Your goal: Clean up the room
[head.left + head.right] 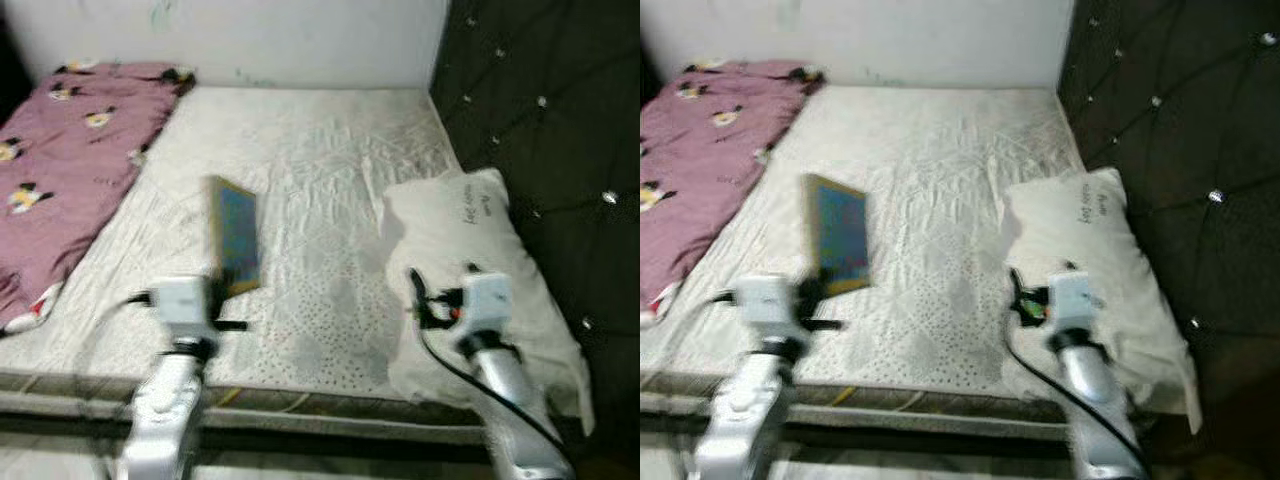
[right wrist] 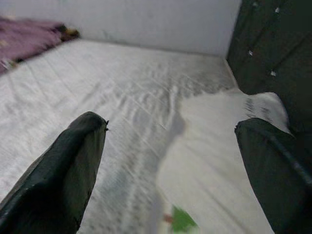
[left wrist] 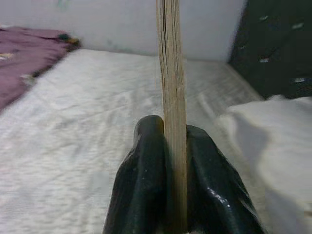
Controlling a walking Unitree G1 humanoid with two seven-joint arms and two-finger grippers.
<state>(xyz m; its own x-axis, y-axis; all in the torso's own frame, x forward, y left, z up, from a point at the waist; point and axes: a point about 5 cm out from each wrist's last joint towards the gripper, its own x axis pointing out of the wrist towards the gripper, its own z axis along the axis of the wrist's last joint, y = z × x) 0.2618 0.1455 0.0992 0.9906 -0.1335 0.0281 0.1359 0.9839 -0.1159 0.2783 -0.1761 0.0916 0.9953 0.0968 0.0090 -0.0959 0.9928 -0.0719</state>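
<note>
A thin book with a blue cover and yellow edge stands upright above the white mattress, held at its lower edge by my left gripper. In the left wrist view both black fingers press against the book's page edge. My right gripper hangs open over the near left edge of the white pillow, its fingers spread wide with nothing between them.
A pink blanket with a cartoon print lies along the mattress's left side. A dark tufted headboard rises on the right and a white wall stands behind the bed. The bed's front edge runs below both arms.
</note>
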